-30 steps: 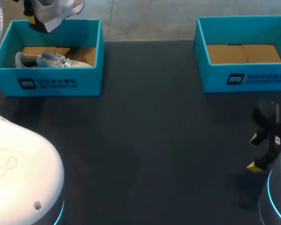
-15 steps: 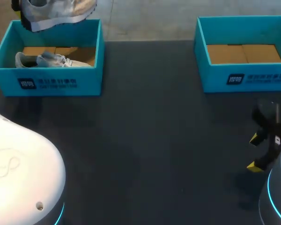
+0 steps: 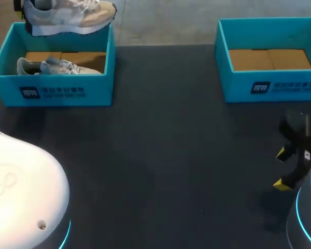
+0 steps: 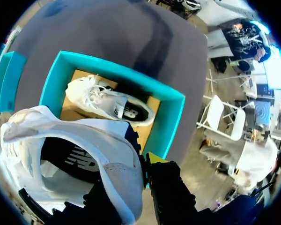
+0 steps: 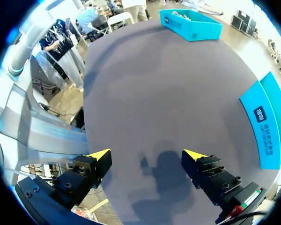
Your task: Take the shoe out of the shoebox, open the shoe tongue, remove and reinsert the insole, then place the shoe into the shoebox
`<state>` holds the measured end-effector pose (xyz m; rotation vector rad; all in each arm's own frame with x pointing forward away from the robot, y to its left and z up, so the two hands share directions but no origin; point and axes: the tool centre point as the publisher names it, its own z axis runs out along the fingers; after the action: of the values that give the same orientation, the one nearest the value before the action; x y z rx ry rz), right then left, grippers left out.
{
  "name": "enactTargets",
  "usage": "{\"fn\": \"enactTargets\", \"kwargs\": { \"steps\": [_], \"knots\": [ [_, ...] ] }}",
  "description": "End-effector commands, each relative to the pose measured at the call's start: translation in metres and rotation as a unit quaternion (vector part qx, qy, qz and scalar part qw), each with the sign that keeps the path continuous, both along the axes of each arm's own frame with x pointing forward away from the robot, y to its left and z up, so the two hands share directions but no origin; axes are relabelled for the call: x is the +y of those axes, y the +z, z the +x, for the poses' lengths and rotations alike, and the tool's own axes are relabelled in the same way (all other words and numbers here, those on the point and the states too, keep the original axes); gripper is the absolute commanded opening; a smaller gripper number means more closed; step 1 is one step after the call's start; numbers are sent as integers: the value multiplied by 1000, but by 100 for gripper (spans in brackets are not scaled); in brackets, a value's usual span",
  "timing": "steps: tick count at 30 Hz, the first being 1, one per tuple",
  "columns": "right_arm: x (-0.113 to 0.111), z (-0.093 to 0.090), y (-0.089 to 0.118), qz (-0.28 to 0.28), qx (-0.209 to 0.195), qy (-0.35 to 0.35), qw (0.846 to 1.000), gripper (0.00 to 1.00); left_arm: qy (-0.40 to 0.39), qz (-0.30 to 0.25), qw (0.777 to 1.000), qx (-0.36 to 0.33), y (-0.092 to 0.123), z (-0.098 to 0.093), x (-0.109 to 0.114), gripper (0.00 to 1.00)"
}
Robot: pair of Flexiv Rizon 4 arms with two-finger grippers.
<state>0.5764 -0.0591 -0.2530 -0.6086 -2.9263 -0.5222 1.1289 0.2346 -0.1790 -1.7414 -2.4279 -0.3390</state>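
The bench has a dark, matt, smooth top with a faint sheen. The left shoebox and the right shoebox are both matt teal cardboard with bare brown cardboard floors. The held shoe looks like pale grey suede and mesh cloth over a smooth white sole, with woven laces. The shoe in the box seems alike. The right pincer is matt black with yellow tips, and the left arm's housing is glossy white plastic.

Held shoe has levelled out; its toe swung rightward.
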Motion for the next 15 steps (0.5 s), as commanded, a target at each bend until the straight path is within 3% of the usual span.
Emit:
{"fn": "enactTargets", "kwargs": {
  "steps": [1,9,15],
  "knots": [
    [0,-3,-1,0,-2,-1,1000,100,-43,-22,999,-17,-6,6,14,0],
    [0,-3,-1,0,-2,-1,1000,100,-101,-16,994,-33,-22,24,27,0],
    [0,-3,-1,0,-2,-1,1000,100,-88,3,995,-39,-38,39,33,0]
  ]
}}
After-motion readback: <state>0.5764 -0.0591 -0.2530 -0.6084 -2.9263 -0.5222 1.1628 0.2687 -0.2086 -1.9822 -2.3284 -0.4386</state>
